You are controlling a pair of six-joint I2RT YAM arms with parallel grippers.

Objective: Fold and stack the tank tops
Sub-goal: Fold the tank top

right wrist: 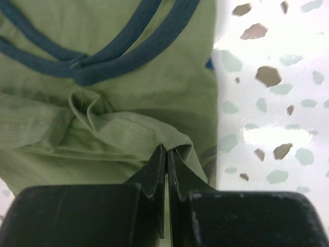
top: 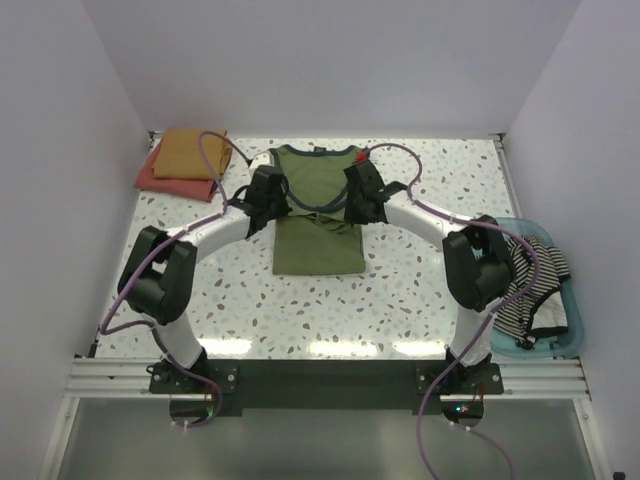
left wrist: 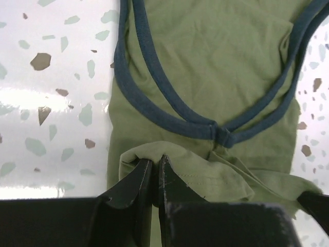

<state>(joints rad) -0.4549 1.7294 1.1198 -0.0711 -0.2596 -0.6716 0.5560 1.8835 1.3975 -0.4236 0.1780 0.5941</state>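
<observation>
Three white walls [top: 330, 60], speckled tabletop [top: 420, 290], olive top [top: 318, 250]

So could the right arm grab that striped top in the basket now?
Probably not yet: its pincer is shut on the hem of the green top. Once freed, likely yes; the striped top lies uncovered in the basket beside that arm's elbow.

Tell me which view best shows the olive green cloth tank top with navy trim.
Top external: the olive green tank top shows almost whole. Wrist views show only trim and hem, pinched by left claw and right claw.
</observation>
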